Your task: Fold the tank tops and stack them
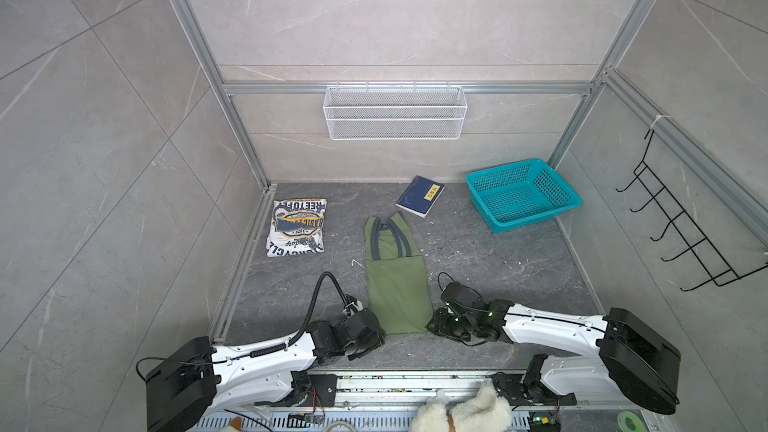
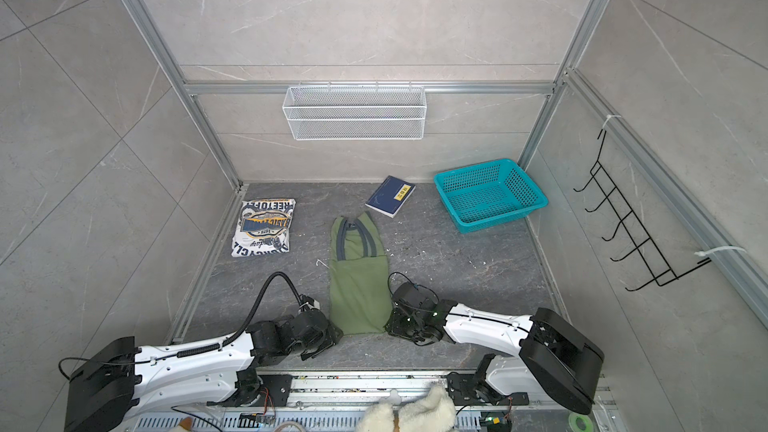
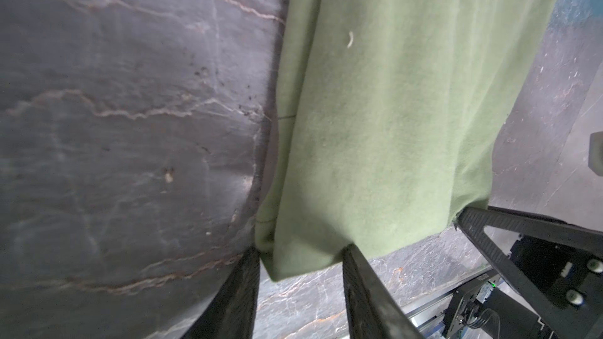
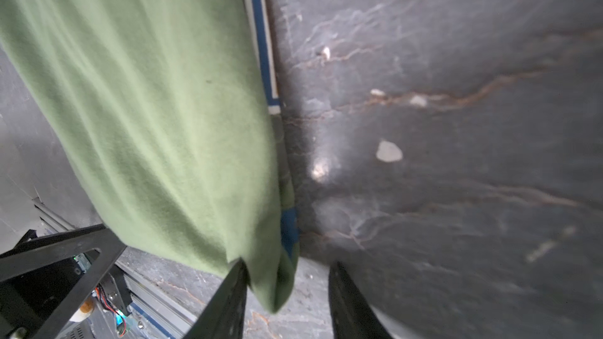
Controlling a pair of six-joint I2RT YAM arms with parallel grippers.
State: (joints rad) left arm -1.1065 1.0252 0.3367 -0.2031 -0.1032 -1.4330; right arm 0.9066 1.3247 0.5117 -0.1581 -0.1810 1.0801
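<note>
Pinching both near hem corners evenly looks like the step in hand. The olive green tank top (image 1: 395,284) lies mid-table as a narrow lengthwise strip, straps far, hem toward the robot. The left gripper (image 3: 300,252) straddles the left hem corner, its jaws partly apart with cloth between them and nothing clamped. The right gripper (image 4: 288,264) stands the same way at the other corner.

Each grip should take every layer: a blue-and-white strip of print peeks from under the fold on the right side, so a shallow bite may catch the top sheet only. Lifting both corners together and carrying them toward the straps would keep the strip square.

The dark tabletop (image 1: 498,268) is bare on both sides of the strip. The navy book (image 1: 419,196) lies just beyond the straps and the teal basket (image 1: 521,195) sits far right. The folded white tank top (image 1: 296,228) rests far left, beside the frame rail.
</note>
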